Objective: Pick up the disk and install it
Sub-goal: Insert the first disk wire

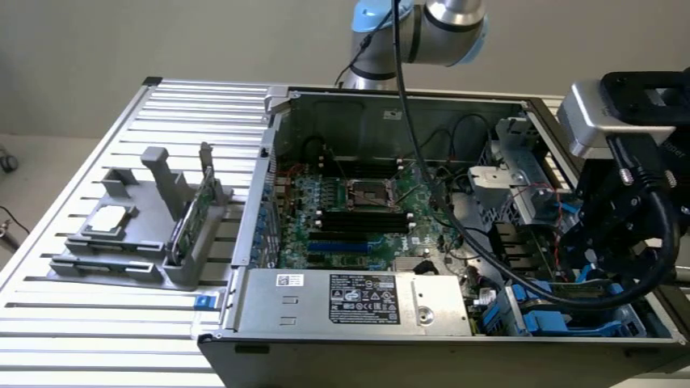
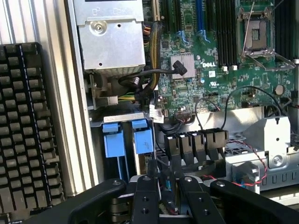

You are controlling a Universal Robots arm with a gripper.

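Green motherboard (image 1: 356, 212) — blue drive carriers (image 2: 113, 140) (black gripper (image 2: 166, 181)) — silver ribbed table (image 1: 97, 327).

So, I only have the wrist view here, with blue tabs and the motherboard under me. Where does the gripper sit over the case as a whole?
Observer: The gripper hangs over the corner of the open case that lies at the exterior view's right, nearest that camera, above the blue carriers in the bay there.
Operator: And what is outside the case on the other side?
Observer: A gray holder stands on the slatted table at the exterior view's left. A small square silver chip lies on it, and a green card stands on edge in it.
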